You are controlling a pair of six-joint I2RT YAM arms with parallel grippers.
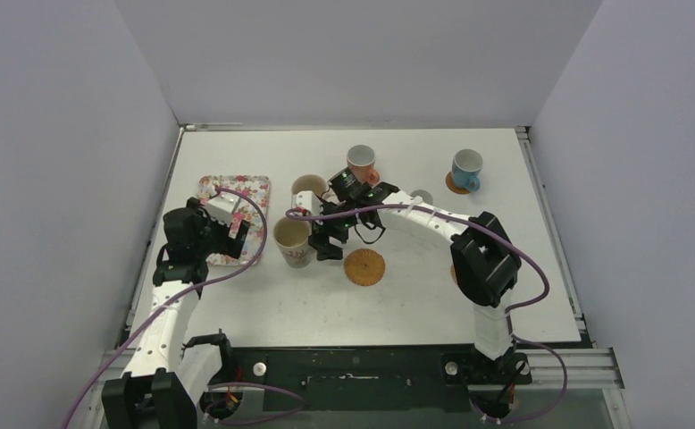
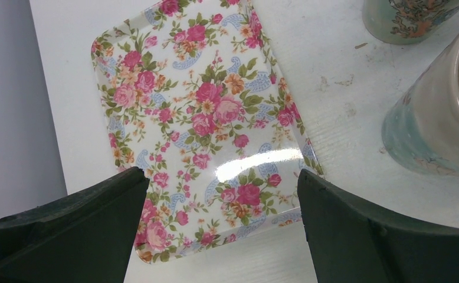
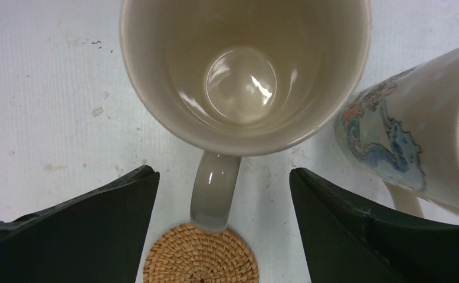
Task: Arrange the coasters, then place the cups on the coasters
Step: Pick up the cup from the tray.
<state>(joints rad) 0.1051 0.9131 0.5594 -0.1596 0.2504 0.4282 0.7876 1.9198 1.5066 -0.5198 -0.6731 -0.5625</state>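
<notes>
Cream mug stands upright and empty on the bare table, left of centre in the top view, not yet on any coaster. In the right wrist view its handle points to 6 o'clock. The handle's end overlaps the woven coaster in that view; I can't tell if they touch. Glazed ceramic, so I judge it stiff, slick, fairly heavy and likely to chip if it tips or drops. The handle is the obvious place to take hold: I'd pinch it across the loop, close to the wall, so the mug swings less. The right hand is wide, a finger on each side of the handle, with table showing in both gaps and nothing gripped. A second cream mug with blue pattern sits close at 3 o'clock, so I'd watch that finger's clearance. The left hand is spread wide and empty over the floral tray. The blue mug is already on a coaster at far right, about 2 o'clock from the table's middle.
</notes>
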